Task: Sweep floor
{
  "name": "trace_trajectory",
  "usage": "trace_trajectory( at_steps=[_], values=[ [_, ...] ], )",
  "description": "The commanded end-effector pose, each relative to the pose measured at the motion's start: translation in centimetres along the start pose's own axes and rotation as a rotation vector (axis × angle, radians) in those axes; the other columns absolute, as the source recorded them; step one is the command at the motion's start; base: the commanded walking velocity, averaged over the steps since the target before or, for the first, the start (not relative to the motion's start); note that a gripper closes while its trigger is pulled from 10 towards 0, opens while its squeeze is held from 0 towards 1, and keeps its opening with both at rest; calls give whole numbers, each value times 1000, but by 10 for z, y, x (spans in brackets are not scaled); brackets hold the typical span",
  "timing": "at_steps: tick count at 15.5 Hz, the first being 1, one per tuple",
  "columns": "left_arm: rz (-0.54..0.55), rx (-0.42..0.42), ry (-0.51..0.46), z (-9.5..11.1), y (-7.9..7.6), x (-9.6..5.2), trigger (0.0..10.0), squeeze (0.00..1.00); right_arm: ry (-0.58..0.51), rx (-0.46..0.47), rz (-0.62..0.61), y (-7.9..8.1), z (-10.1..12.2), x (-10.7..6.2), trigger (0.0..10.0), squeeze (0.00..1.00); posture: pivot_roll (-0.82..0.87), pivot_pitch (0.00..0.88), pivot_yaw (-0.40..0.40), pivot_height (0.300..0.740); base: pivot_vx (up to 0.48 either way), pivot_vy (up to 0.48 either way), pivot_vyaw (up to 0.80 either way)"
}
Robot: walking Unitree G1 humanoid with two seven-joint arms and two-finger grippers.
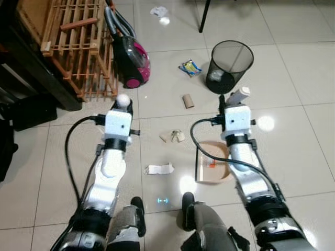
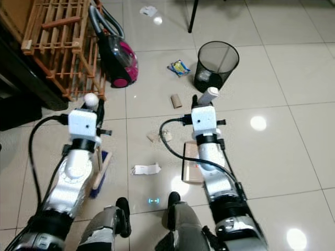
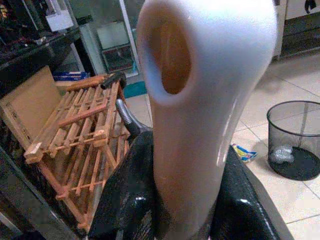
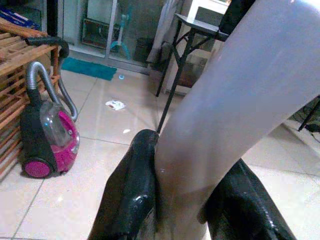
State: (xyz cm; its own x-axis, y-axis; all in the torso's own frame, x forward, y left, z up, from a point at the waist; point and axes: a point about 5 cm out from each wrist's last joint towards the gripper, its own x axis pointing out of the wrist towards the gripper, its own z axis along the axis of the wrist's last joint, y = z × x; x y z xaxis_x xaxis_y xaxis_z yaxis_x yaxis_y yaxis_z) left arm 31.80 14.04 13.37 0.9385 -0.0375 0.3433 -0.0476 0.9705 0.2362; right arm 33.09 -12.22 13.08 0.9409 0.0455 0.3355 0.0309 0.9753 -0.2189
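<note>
My left gripper [image 1: 124, 106] is shut on a white broom handle [image 3: 200, 100], whose rounded top [image 1: 123, 99] sticks up above the fingers [image 3: 130, 195]. The broom head [image 2: 99, 171], with blue bristles, rests on the tiles beside my left arm. My right gripper [image 1: 233, 104] is shut on the white handle [image 4: 240, 100] of a tan dustpan [image 1: 207, 175], which lies on the floor under that arm with a small red scrap in it. Litter lies ahead: a white paper scrap [image 1: 159, 169], crumpled brown paper [image 1: 172, 136], a cardboard tube [image 1: 187, 101] and a snack wrapper [image 1: 189, 67].
A black mesh bin [image 1: 230, 65] stands ahead on the right. A pink and black vacuum cleaner [image 1: 131, 60] leans by a wooden rack [image 1: 78, 42] at the left, beside dark furniture. Another white scrap [image 1: 158, 10] lies far ahead near a black table leg [image 1: 204, 15].
</note>
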Motion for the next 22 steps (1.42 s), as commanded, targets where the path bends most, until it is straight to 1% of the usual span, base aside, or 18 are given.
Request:
trace_trajectory(
  at_steps=[1,2,3,4,5,6,9,10,11,13,14,15,16,17,19,22],
  values=[
    [8,-70,41,-6,-9,-2,10000,0,134,83,23,14,-20,-16,10000,0,-42,409,-29,740,0,0,0],
    [-8,-138,40,-3,-17,2,10000,0,168,116,52,21,-22,-19,10000,0,-43,402,-30,740,0,0,0],
    [-22,-179,36,0,-22,4,10000,0,199,131,81,25,-25,-20,10000,0,-43,395,-29,740,0,0,0],
    [-27,-191,32,1,-23,4,10000,0,211,130,95,26,-26,-21,10000,0,-43,394,-29,740,0,0,0],
    [-28,-248,21,5,-25,7,10000,0,226,158,102,24,-27,-21,10000,0,-42,387,-27,740,0,0,0],
    [-31,-274,18,8,-26,7,10000,0,227,162,101,22,-27,-20,10000,0,-41,382,-26,740,0,0,0],
    [-36,-317,4,14,-25,5,10000,0,228,169,89,16,-25,-14,10000,0,-40,362,-23,740,0,0,0],
    [-32,-346,1,18,-24,4,10000,0,231,175,85,15,-25,-12,10000,0,-38,355,-22,740,0,0,0],
    [-18,-397,-14,24,-23,4,10000,0,240,196,81,15,-24,-11,10000,0,-34,344,-24,740,0,0,0],
    [-3,-448,-24,30,-22,7,10000,0,253,221,79,17,-24,-11,10000,0,-30,331,-26,740,0,0,0],
    [-16,-492,-22,35,-23,8,10000,0,256,231,84,19,-24,-11,10000,0,-25,316,-24,740,0,0,0],
    [-56,-516,-16,41,-25,7,10000,0,261,244,82,19,-24,-11,10000,0,-22,306,-22,740,0,0,0],
    [-87,-521,0,42,-24,5,10000,0,268,252,77,17,-25,-10,10000,0,-18,294,-19,740,0,0,0],
    [-92,-519,9,42,-23,4,10000,0,270,253,76,16,-26,-10,10000,0,-17,288,-17,740,0,0,0],
    [-130,-503,22,44,-12,-3,10000,0,276,255,60,8,-27,-10,10000,0,-10,262,-13,740,0,0,0],
    [-196,-496,23,51,-1,-3,10000,0,282,256,50,-2,-29,-8,10000,0,2,228,-10,740,0,0,0]
  ],
)
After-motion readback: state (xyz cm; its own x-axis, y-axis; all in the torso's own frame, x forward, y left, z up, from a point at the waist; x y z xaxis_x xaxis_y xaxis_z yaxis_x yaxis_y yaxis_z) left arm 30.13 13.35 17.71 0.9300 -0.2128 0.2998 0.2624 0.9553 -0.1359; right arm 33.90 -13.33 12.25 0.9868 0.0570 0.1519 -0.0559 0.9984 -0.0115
